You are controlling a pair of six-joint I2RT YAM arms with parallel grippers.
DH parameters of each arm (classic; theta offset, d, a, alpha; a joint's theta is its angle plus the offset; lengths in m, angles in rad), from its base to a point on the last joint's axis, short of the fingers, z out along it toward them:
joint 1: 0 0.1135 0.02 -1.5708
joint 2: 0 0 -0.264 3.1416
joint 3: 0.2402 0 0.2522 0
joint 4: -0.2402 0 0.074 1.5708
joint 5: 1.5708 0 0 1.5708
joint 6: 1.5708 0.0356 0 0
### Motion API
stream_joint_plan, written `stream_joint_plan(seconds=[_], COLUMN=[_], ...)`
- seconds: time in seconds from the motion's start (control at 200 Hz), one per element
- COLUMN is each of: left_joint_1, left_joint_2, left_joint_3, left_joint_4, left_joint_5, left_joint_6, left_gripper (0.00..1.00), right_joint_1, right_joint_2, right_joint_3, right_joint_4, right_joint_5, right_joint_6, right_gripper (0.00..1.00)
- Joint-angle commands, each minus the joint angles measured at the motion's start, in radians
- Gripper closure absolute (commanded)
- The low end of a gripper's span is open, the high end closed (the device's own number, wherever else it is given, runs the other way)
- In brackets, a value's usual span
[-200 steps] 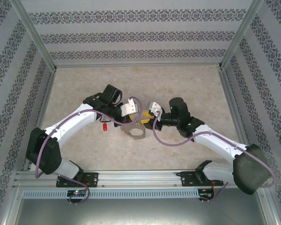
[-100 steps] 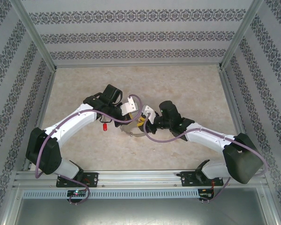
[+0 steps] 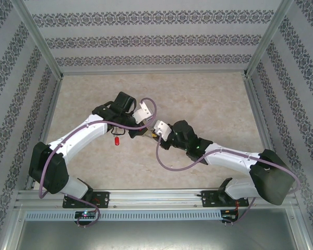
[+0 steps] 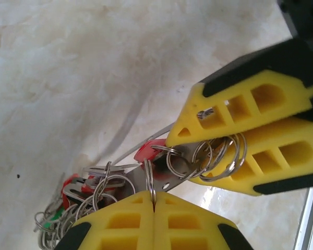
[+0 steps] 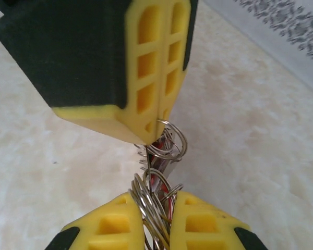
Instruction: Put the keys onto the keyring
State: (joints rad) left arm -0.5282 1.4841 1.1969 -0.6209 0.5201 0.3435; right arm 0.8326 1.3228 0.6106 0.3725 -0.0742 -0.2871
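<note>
Left gripper (image 4: 154, 204), bottom of its wrist view, clamps the keyring (image 4: 169, 179) in closed fingers; right gripper (image 5: 155, 211) pinches its small rings (image 5: 152, 194). Advisable: steady, gentle separation.

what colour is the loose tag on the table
Red loose tag; best in the top external view.

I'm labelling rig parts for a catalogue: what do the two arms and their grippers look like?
Left arm and right arm: white links, black joints, a looping purple cable. Left gripper and right gripper: yellow cut-out fingers, black backs.
</note>
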Motion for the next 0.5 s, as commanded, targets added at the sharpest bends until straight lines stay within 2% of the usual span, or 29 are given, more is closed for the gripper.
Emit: stream_joint_plan(seconds=[0.0, 0.115, 0.315, 0.405, 0.495], left_joint_1=[-0.015, -0.016, -0.015, -0.016, -0.015], left_joint_2=[0.006, 0.009, 0.011, 0.011, 0.014], left_joint_3=[0.040, 0.025, -0.084, -0.122, -0.157], left_joint_4=[0.135, 0.130, 0.293, 0.349, 0.446], left_joint_5=[0.073, 0.063, 0.060, 0.019, 0.043], left_joint_6=[-0.075, -0.069, -0.127, -0.137, -0.141], left_gripper=[1.00, 1.00, 1.00, 1.00, 1.00], right_joint_1=[0.075, 0.109, 0.106, 0.108, 0.100], right_joint_2=[0.055, 0.099, 0.124, 0.118, 0.115], right_joint_3=[-0.038, -0.044, -0.036, -0.028, -0.043], right_joint_4=[0.146, 0.220, 0.297, 0.286, 0.312], right_joint_5=[0.221, 0.327, 0.272, 0.288, 0.225], right_joint_6=[-0.039, -0.029, 0.064, 0.082, 0.088], right_gripper=[1.00, 1.00, 1.00, 1.00, 1.00])
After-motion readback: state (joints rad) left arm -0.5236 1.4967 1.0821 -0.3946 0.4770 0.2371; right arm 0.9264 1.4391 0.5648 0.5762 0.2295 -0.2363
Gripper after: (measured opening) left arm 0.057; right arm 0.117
